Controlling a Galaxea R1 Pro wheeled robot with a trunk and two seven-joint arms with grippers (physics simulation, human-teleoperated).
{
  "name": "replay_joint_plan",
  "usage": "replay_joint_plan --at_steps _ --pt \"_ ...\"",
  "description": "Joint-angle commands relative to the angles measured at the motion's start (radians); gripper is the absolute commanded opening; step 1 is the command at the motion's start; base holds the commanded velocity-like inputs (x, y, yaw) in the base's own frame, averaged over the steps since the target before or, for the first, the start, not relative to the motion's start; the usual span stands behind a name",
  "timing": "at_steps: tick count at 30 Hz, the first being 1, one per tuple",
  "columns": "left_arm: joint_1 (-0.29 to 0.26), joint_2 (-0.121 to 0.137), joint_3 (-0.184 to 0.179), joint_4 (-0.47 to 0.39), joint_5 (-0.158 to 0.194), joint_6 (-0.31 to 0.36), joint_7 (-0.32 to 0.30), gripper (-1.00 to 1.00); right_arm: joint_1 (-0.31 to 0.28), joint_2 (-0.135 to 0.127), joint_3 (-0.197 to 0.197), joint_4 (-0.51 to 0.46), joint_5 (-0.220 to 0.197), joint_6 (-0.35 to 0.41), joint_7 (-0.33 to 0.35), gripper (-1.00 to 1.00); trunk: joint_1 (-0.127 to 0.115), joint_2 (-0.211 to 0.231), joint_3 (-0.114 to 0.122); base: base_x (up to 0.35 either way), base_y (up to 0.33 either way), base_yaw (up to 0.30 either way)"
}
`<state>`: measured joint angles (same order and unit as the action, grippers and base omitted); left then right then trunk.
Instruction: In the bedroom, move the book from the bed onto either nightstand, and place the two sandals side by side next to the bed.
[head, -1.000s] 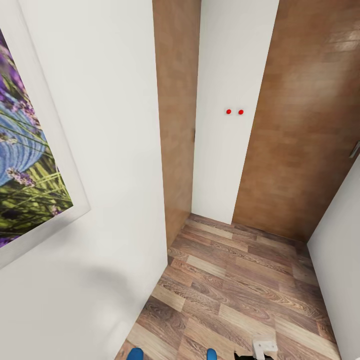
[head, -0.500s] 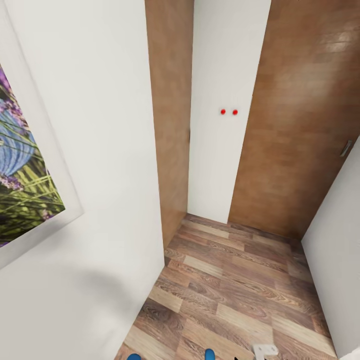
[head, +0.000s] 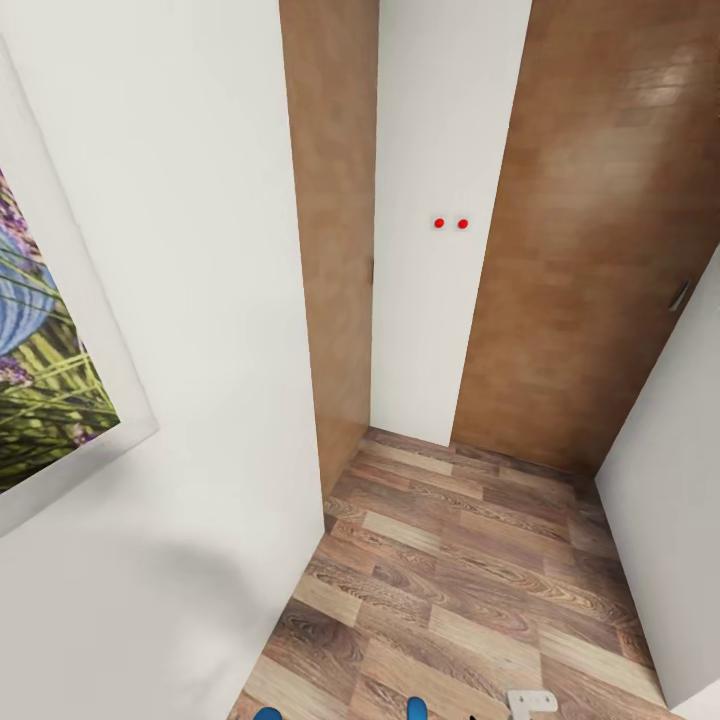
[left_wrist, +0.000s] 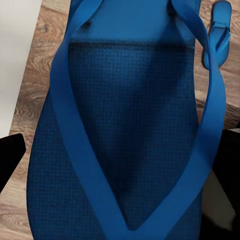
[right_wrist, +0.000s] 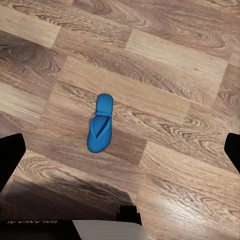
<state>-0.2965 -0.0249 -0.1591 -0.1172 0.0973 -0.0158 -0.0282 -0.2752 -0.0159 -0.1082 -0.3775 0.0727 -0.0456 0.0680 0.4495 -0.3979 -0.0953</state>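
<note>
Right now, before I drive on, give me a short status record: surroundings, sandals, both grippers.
surroundings: narrow passage with a white wall, wooden door and wood-plank floor
wall item: framed flower picture
left gripper: near sandal spans the gap between the fingers; grip unconfirmed
other sandal: seen against the floor planks, well clear of the right fingers
right gripper: open, nothing between the fingers

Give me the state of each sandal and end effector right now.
first sandal: strap side up, between the fingers of the left end effector.
second sandal: strap side up over the floor, untouched.
left end effector: straddles first sandal, grip unclear.
right end effector: open, empty.
</note>
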Motion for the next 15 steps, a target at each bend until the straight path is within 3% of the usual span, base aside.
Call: replay_joint_plan --at_steps 1,15 --pt "-0.001 0.000 -0.008 0.001 0.010 -0.002 -0.001 -1.00 -0.001 0.001 -0.008 0.001 0.008 -0.003 0.007 1.00 0.001 -0.002 -0.002 0.000 0.000 -0.003" --pt "-0.001 0.001 -0.008 0.000 0.012 -0.004 -0.001 -1.00 -0.001 0.004 -0.007 0.002 0.011 -0.005 0.006 1.00 0.001 -0.002 -0.002 0.000 0.000 -0.043"
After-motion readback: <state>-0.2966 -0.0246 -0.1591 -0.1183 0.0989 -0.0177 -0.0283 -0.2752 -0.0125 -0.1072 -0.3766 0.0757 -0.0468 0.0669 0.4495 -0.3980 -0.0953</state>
